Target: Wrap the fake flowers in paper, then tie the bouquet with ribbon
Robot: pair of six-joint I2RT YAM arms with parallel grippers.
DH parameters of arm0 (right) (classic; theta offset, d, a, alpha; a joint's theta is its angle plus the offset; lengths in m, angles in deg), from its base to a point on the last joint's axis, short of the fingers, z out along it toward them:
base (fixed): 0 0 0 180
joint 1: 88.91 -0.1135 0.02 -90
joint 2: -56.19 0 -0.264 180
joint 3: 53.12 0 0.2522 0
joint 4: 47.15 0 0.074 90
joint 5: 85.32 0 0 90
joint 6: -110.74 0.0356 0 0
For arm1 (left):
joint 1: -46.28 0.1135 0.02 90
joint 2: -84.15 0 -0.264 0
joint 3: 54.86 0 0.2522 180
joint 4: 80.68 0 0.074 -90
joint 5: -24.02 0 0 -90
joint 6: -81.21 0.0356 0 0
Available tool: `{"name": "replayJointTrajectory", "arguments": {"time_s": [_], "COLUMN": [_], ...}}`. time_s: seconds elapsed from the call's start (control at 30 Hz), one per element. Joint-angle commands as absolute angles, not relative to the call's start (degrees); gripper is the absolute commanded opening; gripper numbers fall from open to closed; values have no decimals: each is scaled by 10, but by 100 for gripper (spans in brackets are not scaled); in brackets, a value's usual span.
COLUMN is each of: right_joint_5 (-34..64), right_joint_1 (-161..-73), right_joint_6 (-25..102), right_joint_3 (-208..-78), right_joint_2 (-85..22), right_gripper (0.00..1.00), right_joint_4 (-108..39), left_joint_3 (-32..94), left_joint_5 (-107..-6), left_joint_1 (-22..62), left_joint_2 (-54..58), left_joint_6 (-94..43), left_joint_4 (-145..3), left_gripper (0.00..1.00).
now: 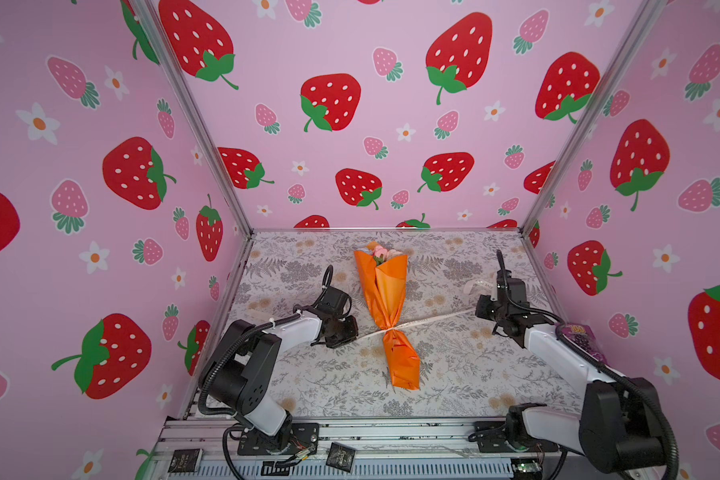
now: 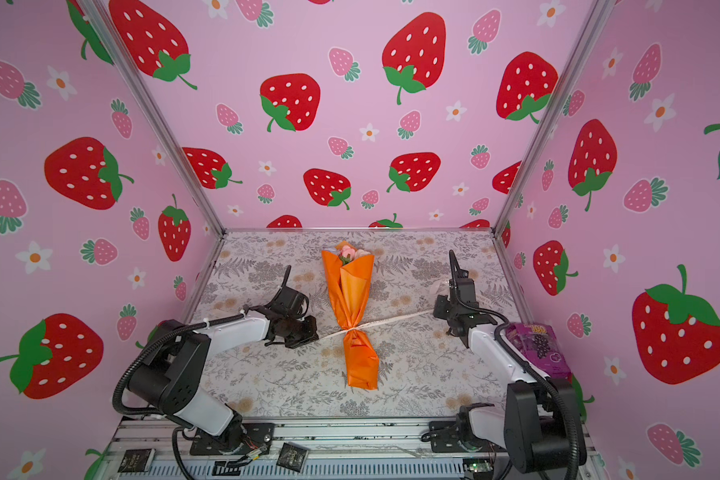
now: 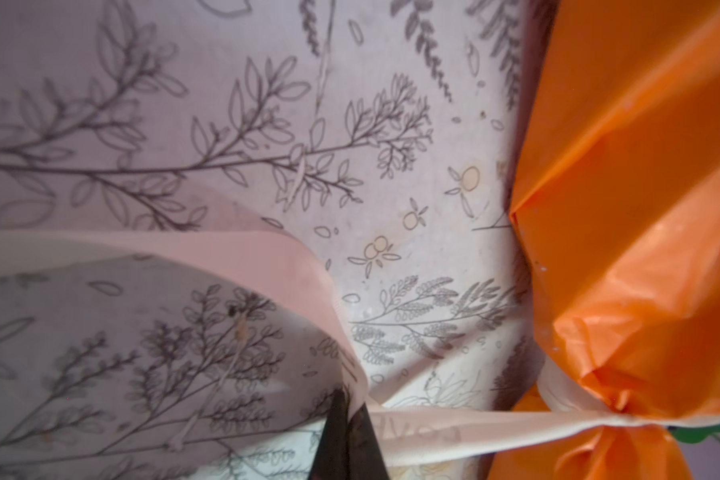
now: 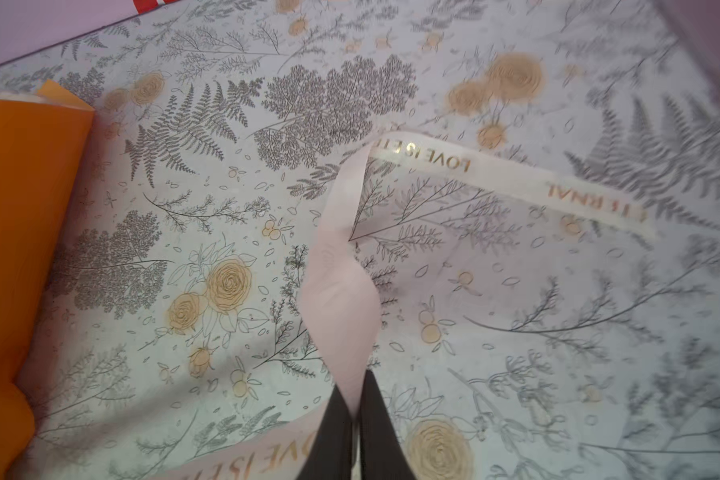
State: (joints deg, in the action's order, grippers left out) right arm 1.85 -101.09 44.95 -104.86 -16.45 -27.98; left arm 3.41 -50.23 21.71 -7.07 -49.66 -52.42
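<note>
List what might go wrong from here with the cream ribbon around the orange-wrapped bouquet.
1. The cream printed ribbon only cinches the orange paper-wrapped bouquet of fake flowers at its waist; if no firm knot is set, it may loosen on release.
2. The left gripper and right gripper pinch the ribbon at their fingertips; it may slip out.
3. An uneven pull may drag the bouquet across the floral-print table.

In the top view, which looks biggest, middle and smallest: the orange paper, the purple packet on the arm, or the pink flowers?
1. orange paper
2. purple packet, though it may sit nearer the camera
3. pink flowers
</note>
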Motion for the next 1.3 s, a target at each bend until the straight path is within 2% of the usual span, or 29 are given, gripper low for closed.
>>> {"name": "replayJointTrajectory", "arguments": {"time_s": [0.0, 0.13, 0.3, 0.37, 0.43, 0.77, 0.93, 1.27], "right_joint_5": [71, 83, 84, 120, 113, 114, 142, 74], "right_joint_1": [-1006, -994, -967, -967, -968, -970, -975, -998], "right_joint_6": [452, 468, 472, 429, 408, 350, 335, 302], "right_joint_3": [-1061, -1085, -1100, -1117, -1144, -1226, -1249, -1301], "right_joint_2": [-181, -210, -238, -263, -294, -417, -450, -518], "right_gripper": [21, 37, 51, 51, 51, 55, 56, 56], "right_joint_4": [-288, -269, -254, -252, -226, -190, -188, -161], "left_joint_3": [43, 38, 27, 25, 24, -6, -8, 27], "left_joint_5": [-545, -556, -595, -605, -607, -542, -491, -484], "left_joint_1": [220, 222, 229, 238, 256, 340, 369, 374], "left_joint_2": [-48, -22, 29, 47, 59, 42, -8, -85], "left_joint_6": [-494, -501, -516, -520, -523, -561, -612, -654], "left_joint_4": [-482, -474, -452, -438, -420, -446, -540, -569], "left_gripper": [22, 38, 56, 63, 67, 71, 73, 76]}}
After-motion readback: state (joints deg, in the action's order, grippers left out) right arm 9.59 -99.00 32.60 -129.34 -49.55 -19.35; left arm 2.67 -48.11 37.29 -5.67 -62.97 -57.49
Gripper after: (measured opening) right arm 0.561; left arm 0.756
